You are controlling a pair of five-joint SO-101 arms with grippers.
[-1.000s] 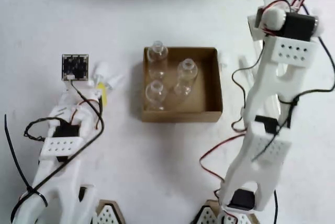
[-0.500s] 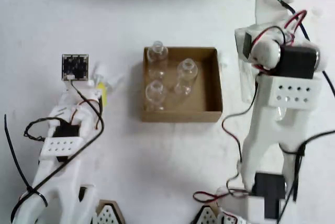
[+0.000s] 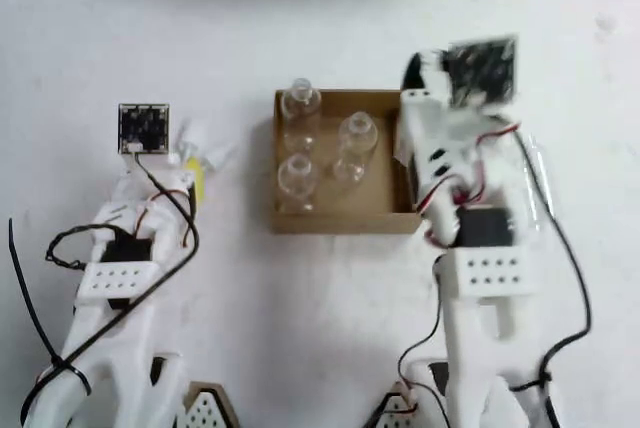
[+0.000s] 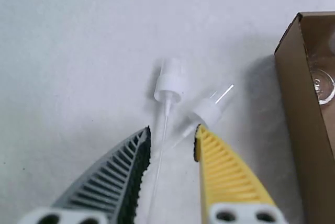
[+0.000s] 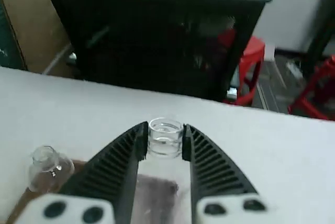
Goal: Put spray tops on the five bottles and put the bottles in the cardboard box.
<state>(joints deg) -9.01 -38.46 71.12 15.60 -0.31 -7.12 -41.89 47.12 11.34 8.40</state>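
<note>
Now, left claw (image 4: 171, 130): mine, low over the counter (image 4: 68, 35), its fingers partly spread with nothing gripped; one finger is grey, the other yellow.
Tops (image 4: 168, 85): two white spray tops lie on the counter just past my left fingertips. The thin tube of one runs back into the gap between my fingers. The other (image 4: 207, 111) lies tilted just beside the yellow tip, and I cannot tell whether it touches.
Left side from above: my left claw (image 3: 192, 176) sits well to the left of the box, with the tops (image 3: 200, 146) just ahead of it.
Right claw (image 5: 165, 127): closed on the neck of a clear bottle (image 5: 166, 135), both black fingers pressed against it just under the rim.
Held bottle: upright, its mouth open and bare; the body runs down between my fingers.
Right arm (image 3: 470, 218): reaches along the box's right wall, its wrist over that wall's far end.
Box (image 3: 345, 210): brown cardboard, open at the top, in the middle of the counter between my two arms. One corner of it shows past my left claw (image 4: 309, 130).
Bottles in box: three clear ones with bare necks. One is by the left wall nearer me (image 3: 297, 176), one in the far left corner (image 3: 300, 103), one about the middle (image 3: 357, 135). One of them shows low beside my right claw (image 5: 44, 161).
Beyond the counter: a black chair (image 5: 157, 25) and a red stool (image 5: 246, 59).
</note>
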